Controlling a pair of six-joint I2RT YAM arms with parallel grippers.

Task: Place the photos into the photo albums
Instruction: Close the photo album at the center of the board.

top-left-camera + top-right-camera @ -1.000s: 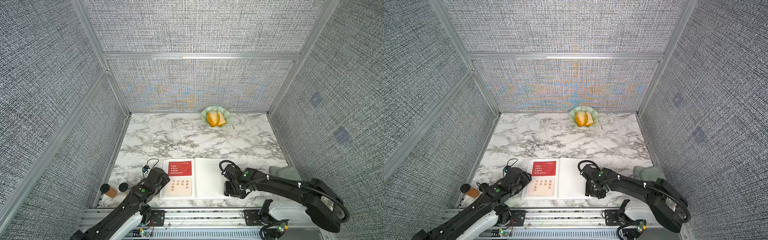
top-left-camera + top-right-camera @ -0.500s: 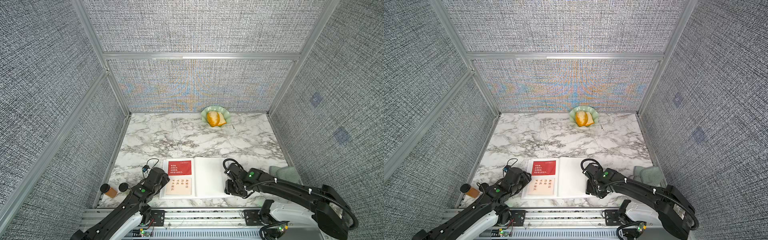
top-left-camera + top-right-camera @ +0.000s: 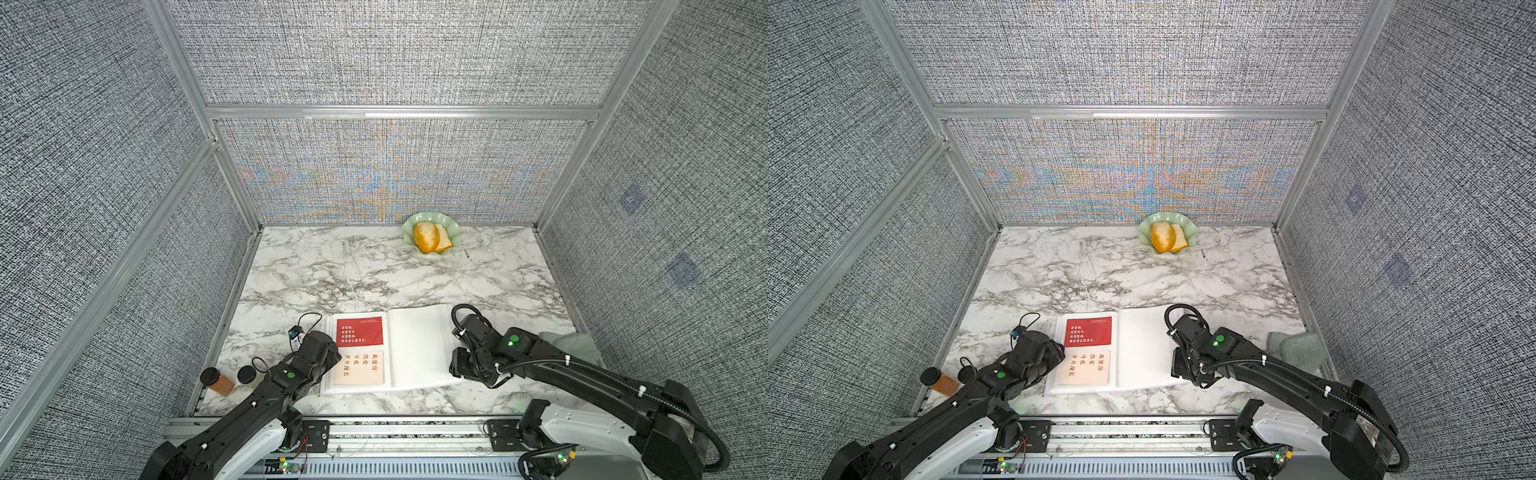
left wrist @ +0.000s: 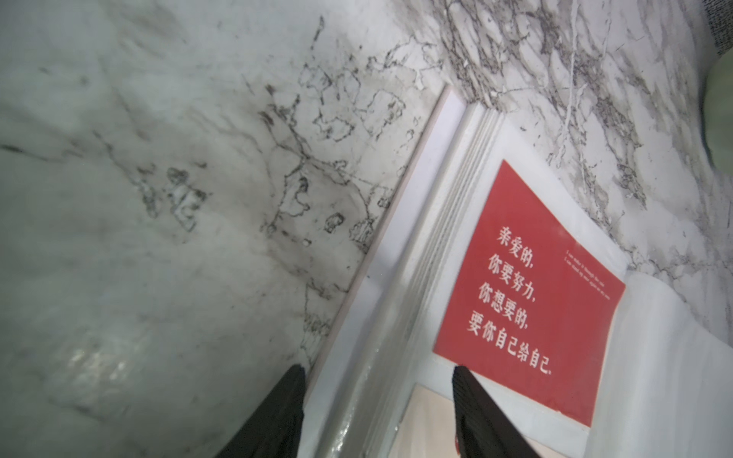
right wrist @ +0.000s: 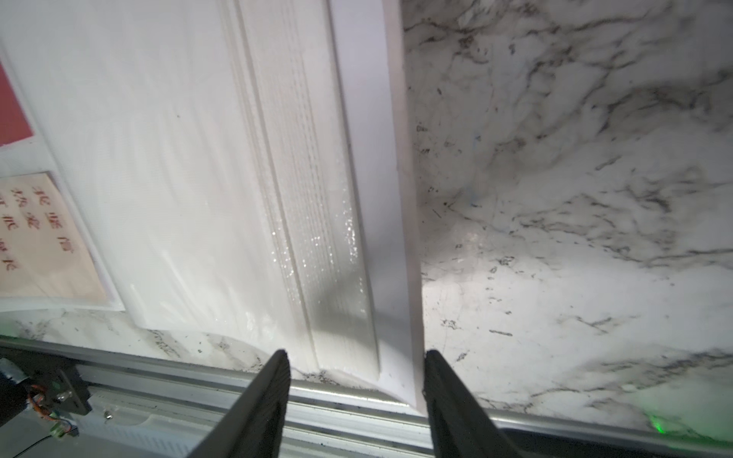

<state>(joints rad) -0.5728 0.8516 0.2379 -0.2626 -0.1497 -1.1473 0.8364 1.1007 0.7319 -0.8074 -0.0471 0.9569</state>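
so the photo album (image 3: 419, 345) sits open by the worktop's (image 3: 374, 270) front edge, red photo (image 3: 359, 331) and cream photo (image 3: 359, 368) on its left page, left gripper (image 4: 377, 370) and right gripper (image 5: 355, 357) both spread apart, straddling its side edges

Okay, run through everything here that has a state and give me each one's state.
photo album, open, right side lifted
red photo, in left-page pocket
cream photo, in left-page pocket
left gripper, open, over album's left edge
right gripper, open, over album's right edge
green bowl, holding bread
amber jar, lidded
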